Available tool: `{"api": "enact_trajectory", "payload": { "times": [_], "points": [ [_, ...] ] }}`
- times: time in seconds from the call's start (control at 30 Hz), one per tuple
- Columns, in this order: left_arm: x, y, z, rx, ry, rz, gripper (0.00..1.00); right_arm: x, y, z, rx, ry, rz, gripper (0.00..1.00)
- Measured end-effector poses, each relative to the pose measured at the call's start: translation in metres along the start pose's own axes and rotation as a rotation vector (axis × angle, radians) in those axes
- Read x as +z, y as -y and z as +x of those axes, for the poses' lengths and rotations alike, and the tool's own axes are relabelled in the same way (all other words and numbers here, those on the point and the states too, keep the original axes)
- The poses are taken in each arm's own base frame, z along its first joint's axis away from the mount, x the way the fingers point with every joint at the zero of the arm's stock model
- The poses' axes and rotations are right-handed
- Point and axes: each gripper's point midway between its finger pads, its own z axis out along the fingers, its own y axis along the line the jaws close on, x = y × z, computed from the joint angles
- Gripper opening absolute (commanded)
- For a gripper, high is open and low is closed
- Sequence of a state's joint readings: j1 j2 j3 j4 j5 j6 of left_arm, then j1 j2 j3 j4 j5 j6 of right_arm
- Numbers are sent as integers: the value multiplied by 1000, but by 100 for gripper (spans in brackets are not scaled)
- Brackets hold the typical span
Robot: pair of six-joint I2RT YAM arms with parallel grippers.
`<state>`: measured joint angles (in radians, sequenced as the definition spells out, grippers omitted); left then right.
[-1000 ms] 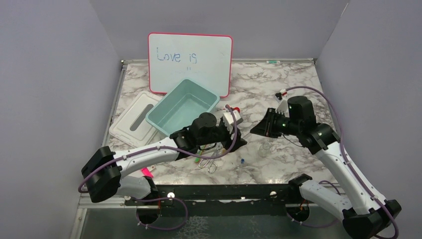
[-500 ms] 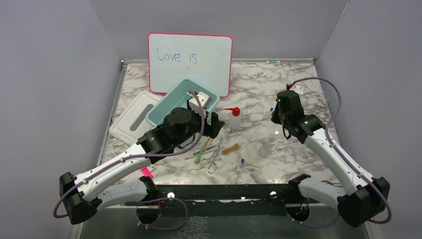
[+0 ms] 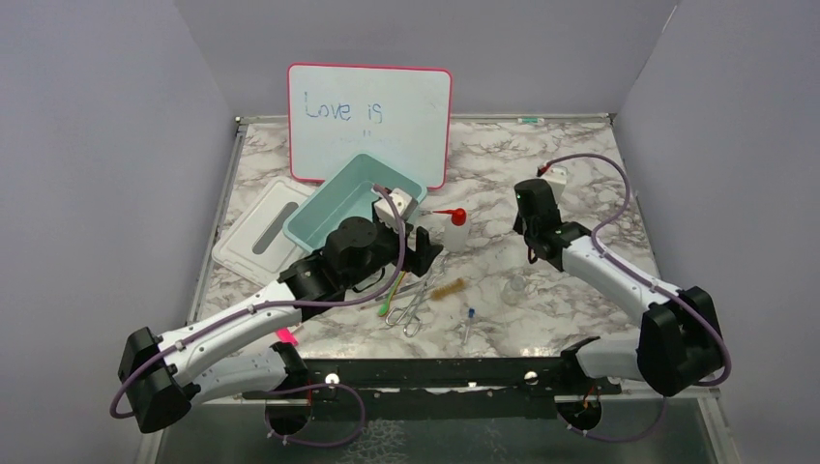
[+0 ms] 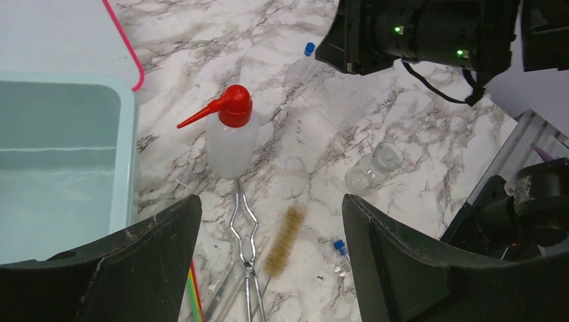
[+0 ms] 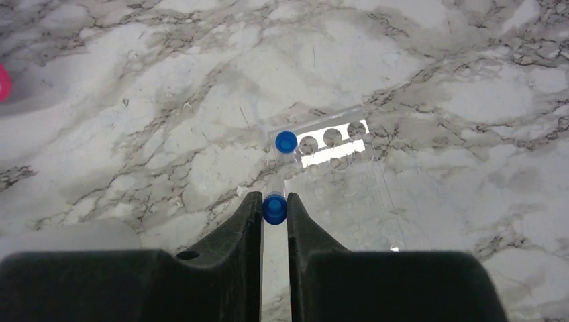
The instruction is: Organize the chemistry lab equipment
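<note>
The marble table (image 3: 580, 155) has a whiteboard (image 3: 369, 121) at twelve o'clock. A blue-green tub (image 3: 338, 208) sits just in front of it. The left gripper (image 4: 272, 268) hangs wide open and holds nothing. The white squeeze bottle (image 4: 231, 137) stands at three o'clock from the tub. Metal tongs (image 4: 247, 235) lie at its six o'clock, with the brown brush (image 4: 282, 231) just beside them. The small glass flask (image 4: 372, 168) sits at its four o'clock. The right gripper (image 5: 274, 221) pinches a blue-capped tube (image 5: 274, 209) by the clear rack (image 5: 349, 174).
</note>
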<state>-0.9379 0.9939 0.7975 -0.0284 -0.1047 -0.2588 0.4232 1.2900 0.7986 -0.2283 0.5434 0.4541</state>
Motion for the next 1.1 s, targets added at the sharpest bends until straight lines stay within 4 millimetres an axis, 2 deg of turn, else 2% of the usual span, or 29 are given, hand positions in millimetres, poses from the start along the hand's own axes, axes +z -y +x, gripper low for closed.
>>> {"api": "enact_trajectory", "payload": {
  "times": [0.13,0.27,0.73,0.87,1.1],
  "points": [
    [8,8,1,-4,5,42,80,12,0,-3,15,10,13,14],
    [11,11,0,-5,10,60,80,17,1,-9,32,9,25,14],
    [12,12,-2,-6,24,64,80,14,2,-14,25,-31,41,14],
    [12,12,-1,-6,22,64,80,17,3,-8,13,-54,49,14],
    [12,11,1,-5,18,63,80,18,3,-9,13,-72,58,14]
  ]
}}
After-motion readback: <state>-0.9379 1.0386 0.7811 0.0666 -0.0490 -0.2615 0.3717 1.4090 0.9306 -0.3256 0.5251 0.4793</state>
